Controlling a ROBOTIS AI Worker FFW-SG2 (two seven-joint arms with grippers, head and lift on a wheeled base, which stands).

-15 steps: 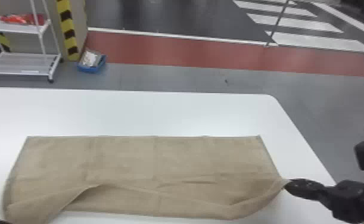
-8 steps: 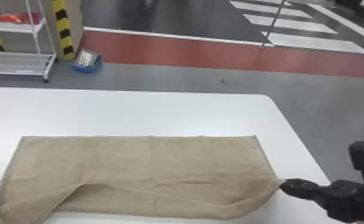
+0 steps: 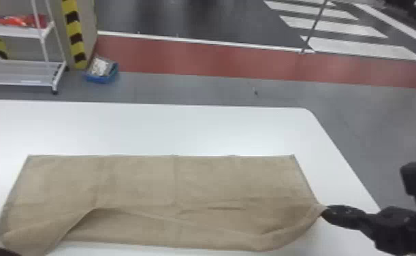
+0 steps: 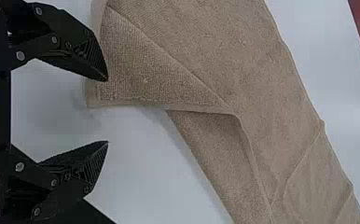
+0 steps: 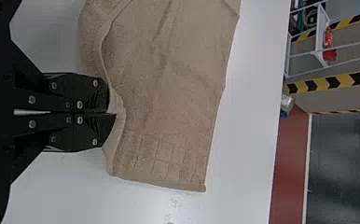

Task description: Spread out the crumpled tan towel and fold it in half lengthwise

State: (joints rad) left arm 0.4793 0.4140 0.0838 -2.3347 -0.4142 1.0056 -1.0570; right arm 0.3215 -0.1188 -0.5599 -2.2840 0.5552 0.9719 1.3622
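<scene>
Towel (image 3: 200,180) is lying on the white desk (image 3: 149,129), near edge sagging loosely. Right fingers (image 5: 96,133) are pinching that edge; left fingers (image 4: 87,51) are standing spread beside the rumpled left corner. Lengthwise folding is seemingly under way; next move is probably requiring squaring that corner.

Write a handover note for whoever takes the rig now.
Left gripper: open, by the towel's near left corner, not gripping.
Right gripper: shut on the towel's edge near its right end.
Towel: lying lengthwise across the white table.
Done: towel spread out lengthwise; it looks largely folded over, with one layer on another.
Left: near edges don't line up and the left corner is skewed; probably straighten both, flatten the wrinkles, then release the right end.
</scene>
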